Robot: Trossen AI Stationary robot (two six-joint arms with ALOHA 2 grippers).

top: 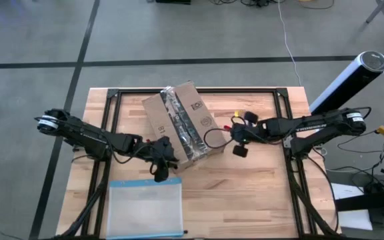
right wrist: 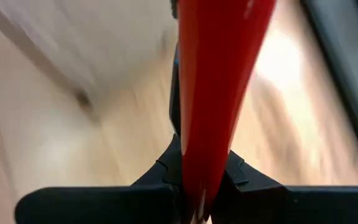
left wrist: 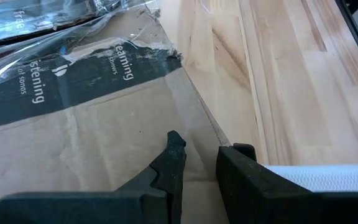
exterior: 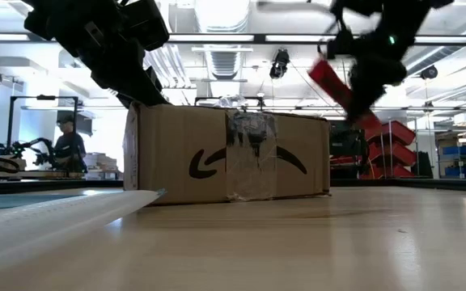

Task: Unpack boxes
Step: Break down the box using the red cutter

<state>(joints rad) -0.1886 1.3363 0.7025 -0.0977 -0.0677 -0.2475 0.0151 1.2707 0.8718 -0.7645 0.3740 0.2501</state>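
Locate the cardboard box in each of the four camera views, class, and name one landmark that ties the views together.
High view: the cardboard box lies at the table's centre, between both arms.
Low view: the box stands mid-picture, its taped face toward the camera.
Left wrist view: the box fills the area just past the left gripper.
Right wrist view: not recognisable.
Shared landmark: the shiny clear tape strip across the box.

One cardboard box (top: 181,125) on the table (top: 259,193). One clear plastic pouch (top: 145,208) with a blue edge. One red tool (right wrist: 219,74). Two robot arms, so two grippers: left gripper (top: 166,162), right gripper (top: 238,139). One person (exterior: 69,145) way in the back.
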